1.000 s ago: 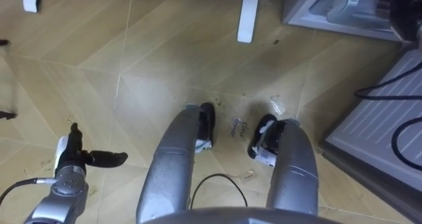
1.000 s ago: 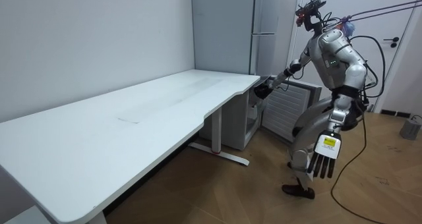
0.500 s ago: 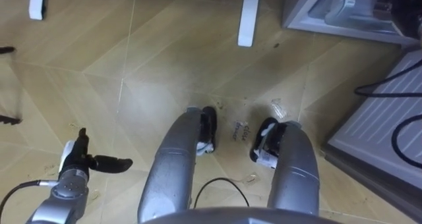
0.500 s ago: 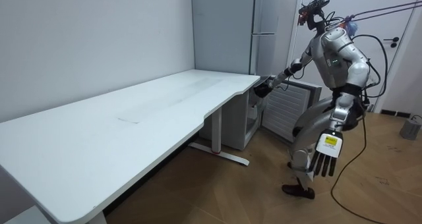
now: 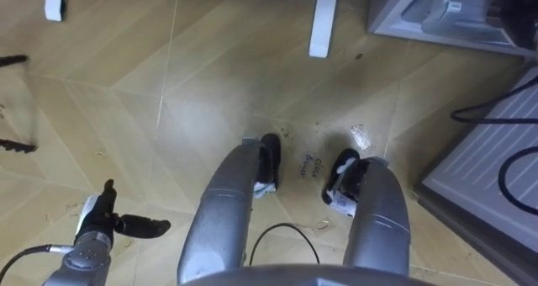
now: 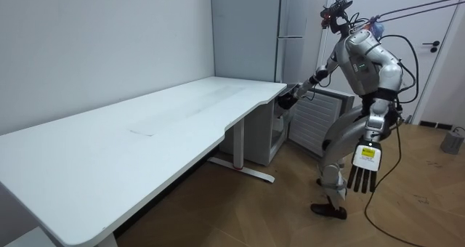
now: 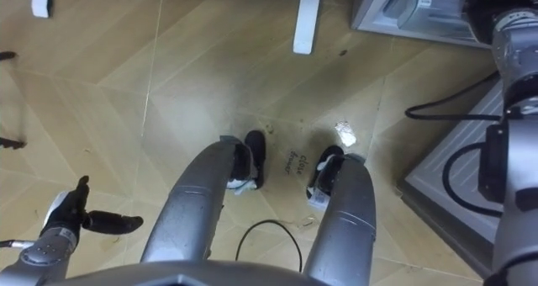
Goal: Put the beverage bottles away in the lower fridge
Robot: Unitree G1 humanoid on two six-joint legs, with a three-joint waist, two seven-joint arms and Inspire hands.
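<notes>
The head's stereo pair looks steeply down from close above at the pale herringbone wooden floor (image 5: 210, 76), with a white metal table foot (image 5: 323, 21) and an open grey fridge compartment (image 5: 420, 25) at the top edge. The room view looks from farther off across the long white table (image 6: 145, 131) towards the robot. It shares that floor patch, foot and compartment.

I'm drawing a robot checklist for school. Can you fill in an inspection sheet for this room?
Surface: long white desk, nothing seen on top.
Job's things: drinks, nothing seen; low grey fridge box by the desk's white leg.
Clutter: small crumpled clear scrap on the wooden floor.
Hands: left hand open, hanging low; right hand reaching toward the desk's end.
Cables: black cable across a ribbed grey panel.
Surroundings: tall grey fridge, pale wall.
</notes>
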